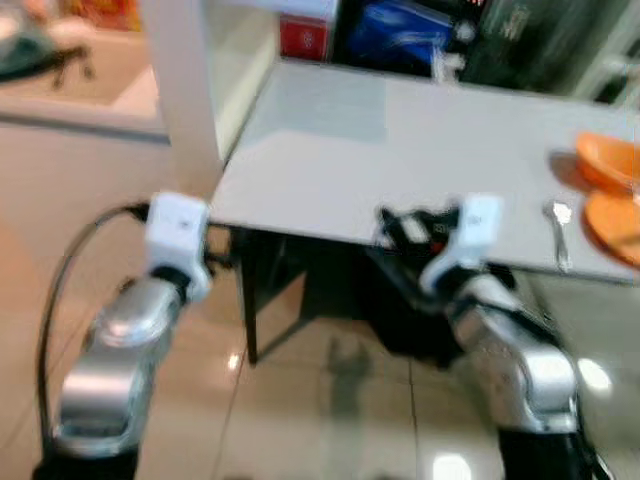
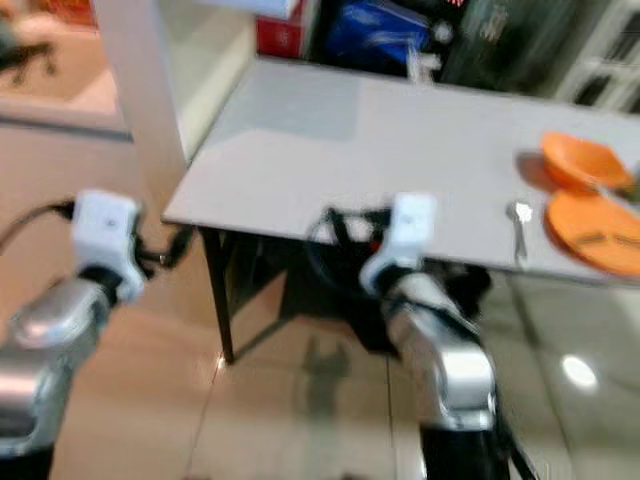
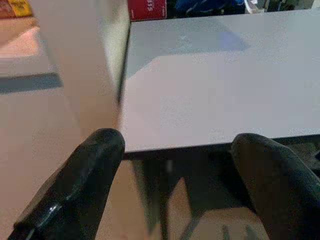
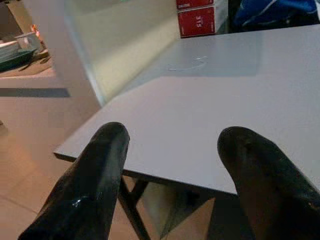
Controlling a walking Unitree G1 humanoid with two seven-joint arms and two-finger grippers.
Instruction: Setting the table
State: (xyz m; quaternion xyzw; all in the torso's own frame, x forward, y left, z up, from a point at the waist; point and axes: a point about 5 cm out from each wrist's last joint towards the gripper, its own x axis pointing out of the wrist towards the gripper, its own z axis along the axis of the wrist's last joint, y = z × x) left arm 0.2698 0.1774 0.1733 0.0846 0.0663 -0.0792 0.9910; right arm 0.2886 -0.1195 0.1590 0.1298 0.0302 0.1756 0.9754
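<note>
A pale grey table (image 1: 400, 150) stands in front of me. At its right end sit an orange bowl (image 1: 608, 160), an orange plate (image 1: 615, 225) and a metal spoon (image 1: 560, 230). My left gripper (image 3: 177, 142) is open and empty, held low just short of the table's near left corner. My right gripper (image 4: 174, 134) is also open and empty, level with the table's front edge near its middle; its black fingers (image 1: 405, 228) reach the edge in the left eye view. The head views are blurred.
A white pillar (image 1: 185, 90) rises at the table's left corner. A red box (image 1: 303, 38) and a blue bag (image 1: 400, 35) lie beyond the far edge. Dishes stand on a counter (image 4: 12, 50) far left. Glossy tiled floor (image 1: 300, 420) lies below.
</note>
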